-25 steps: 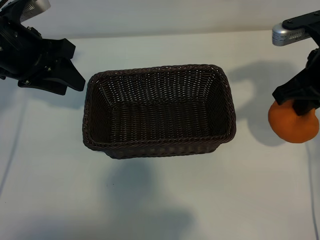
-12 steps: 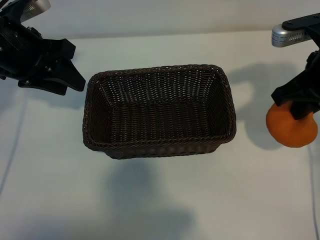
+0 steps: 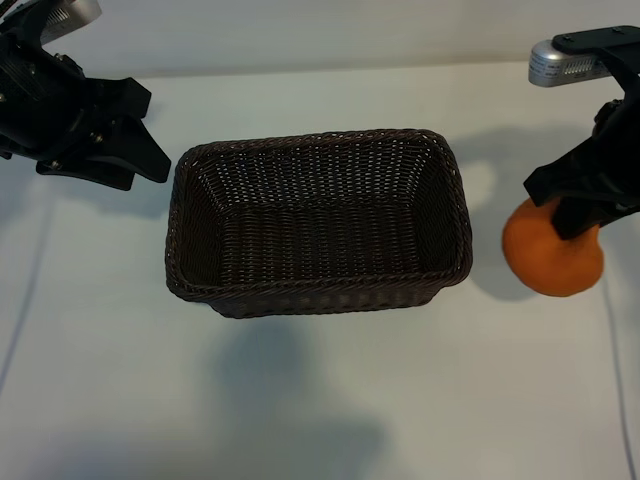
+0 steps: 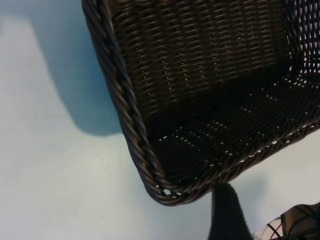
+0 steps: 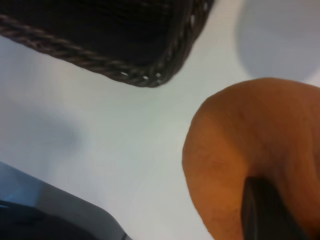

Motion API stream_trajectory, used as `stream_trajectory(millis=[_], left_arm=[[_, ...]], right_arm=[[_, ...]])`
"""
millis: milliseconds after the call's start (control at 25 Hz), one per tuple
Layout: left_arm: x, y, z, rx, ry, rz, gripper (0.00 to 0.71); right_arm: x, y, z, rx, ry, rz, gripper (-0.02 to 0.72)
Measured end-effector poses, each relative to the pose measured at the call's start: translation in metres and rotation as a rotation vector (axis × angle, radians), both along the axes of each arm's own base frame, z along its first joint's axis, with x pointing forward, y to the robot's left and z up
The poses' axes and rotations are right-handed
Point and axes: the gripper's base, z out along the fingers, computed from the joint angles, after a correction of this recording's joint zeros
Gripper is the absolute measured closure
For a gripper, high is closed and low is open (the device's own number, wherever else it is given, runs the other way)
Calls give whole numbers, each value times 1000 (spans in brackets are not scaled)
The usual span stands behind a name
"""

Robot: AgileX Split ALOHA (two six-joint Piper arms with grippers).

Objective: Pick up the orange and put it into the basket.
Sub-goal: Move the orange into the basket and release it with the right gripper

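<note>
The orange (image 3: 552, 262) hangs above the white table at the right, a short way from the basket's right end. My right gripper (image 3: 567, 212) is shut on its upper part from above. In the right wrist view the orange (image 5: 240, 145) fills the near corner, with one dark finger (image 5: 265, 210) pressed on it and a corner of the basket (image 5: 100, 62) beyond. The dark brown wicker basket (image 3: 320, 137) stands in the middle of the table with nothing in it. My left gripper (image 3: 150, 138) stays open at the far left, just off the basket's corner (image 4: 135, 130).
White tabletop (image 3: 320, 400) surrounds the basket on all sides. A thin shadow (image 3: 25, 300) runs along the left edge. The right arm's shadow lies on the table behind the orange.
The right gripper has carried the orange to the left, closer to the basket's right end. The left arm and the basket have not moved.
</note>
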Motion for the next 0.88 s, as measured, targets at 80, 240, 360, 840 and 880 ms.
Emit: stream_trajectory(millis=[80, 240, 360, 840, 880], left_arm=[[0, 0, 0, 0, 0, 0, 250], [0, 0, 0, -1, 0, -1, 250], [0, 0, 0, -3, 0, 0, 250], [0, -1, 1, -18, -1, 0, 250], [0, -1, 1, -18, -1, 0, 250]], right_arm=[[0, 5, 0, 7, -11, 14, 608], [1, 24, 4, 17, -62, 67, 608], [5, 44, 14, 34, -101, 109, 608], [34, 151, 33, 103, -166, 296, 609], [35, 159, 30, 103, -159, 310, 609]])
